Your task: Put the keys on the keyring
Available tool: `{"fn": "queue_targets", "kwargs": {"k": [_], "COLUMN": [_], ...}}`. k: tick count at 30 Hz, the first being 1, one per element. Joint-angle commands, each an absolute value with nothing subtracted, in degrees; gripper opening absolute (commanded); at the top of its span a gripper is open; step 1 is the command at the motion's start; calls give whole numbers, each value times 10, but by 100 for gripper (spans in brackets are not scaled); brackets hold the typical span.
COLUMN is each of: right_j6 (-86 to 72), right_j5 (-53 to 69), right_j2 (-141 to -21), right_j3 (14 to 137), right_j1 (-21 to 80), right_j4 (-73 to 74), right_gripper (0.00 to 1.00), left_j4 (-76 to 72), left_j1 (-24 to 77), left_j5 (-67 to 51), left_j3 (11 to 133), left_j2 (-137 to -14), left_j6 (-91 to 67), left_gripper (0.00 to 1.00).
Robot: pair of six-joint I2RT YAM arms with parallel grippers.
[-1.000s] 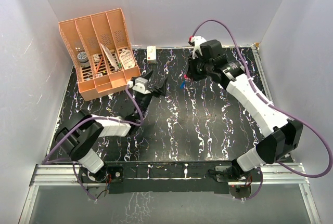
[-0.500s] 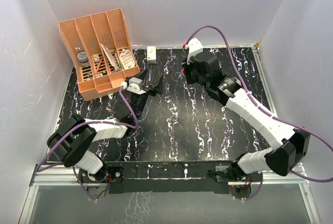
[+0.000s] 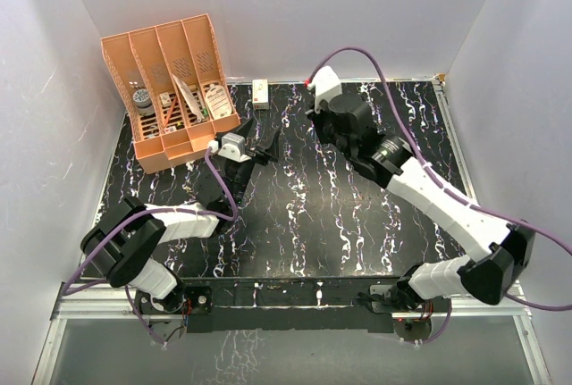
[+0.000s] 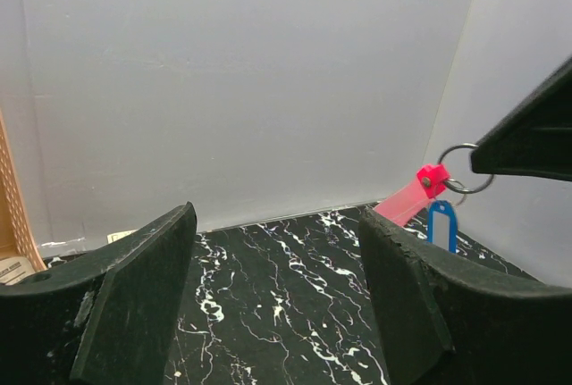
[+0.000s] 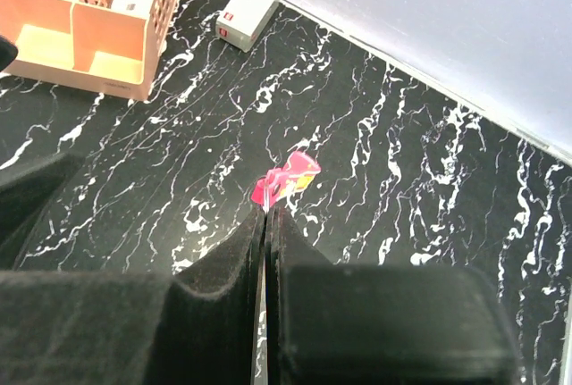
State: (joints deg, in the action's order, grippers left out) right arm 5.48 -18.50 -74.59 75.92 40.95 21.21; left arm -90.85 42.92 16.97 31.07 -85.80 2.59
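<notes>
Your right end effector (image 5: 266, 215) clenched on keyring (image 4: 407, 199); pink length slants down off its tips, blue key (image 4: 441, 224) just below. Left end effector (image 4: 275, 221) released, empty; keyring ahead-right of it.

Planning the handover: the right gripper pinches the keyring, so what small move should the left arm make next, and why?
Probably swing the left gripper toward the keyring: its jaws stand open and empty, and the shut right gripper holds the keyring off-centre.

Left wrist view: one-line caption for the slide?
Open left gripper faces right gripper holding the keyring, blue key hanging below.
</notes>
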Motion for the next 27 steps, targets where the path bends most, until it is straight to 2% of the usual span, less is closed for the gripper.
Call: {"fn": "queue_targets", "kwargs": {"k": [1,5,9,18,27], "right_j6": [68,39,9,-26,-26], "right_j5": [-214,-183,-141,-97,-55], "right_j2": [-814,-868,-885,-977,-1010], "right_j3": [863,922,947,1124,1172], "right_j1": [413,413,413,412,407], "right_j4": [304,382,396,551,595], "right_gripper": [0,0,0,0,0], "left_j4": [-930,-919,-933,-954,-994], "left_j1": [426,426,426,425,425], "left_j5": [170,156,86,1,2], "left_j3": [310,314,316,314,310], "left_j2": [-852,-858,-877,-924,-942], "left_j6": [33,30,33,63,70], "left_gripper": [72,71,71,72,77]}}
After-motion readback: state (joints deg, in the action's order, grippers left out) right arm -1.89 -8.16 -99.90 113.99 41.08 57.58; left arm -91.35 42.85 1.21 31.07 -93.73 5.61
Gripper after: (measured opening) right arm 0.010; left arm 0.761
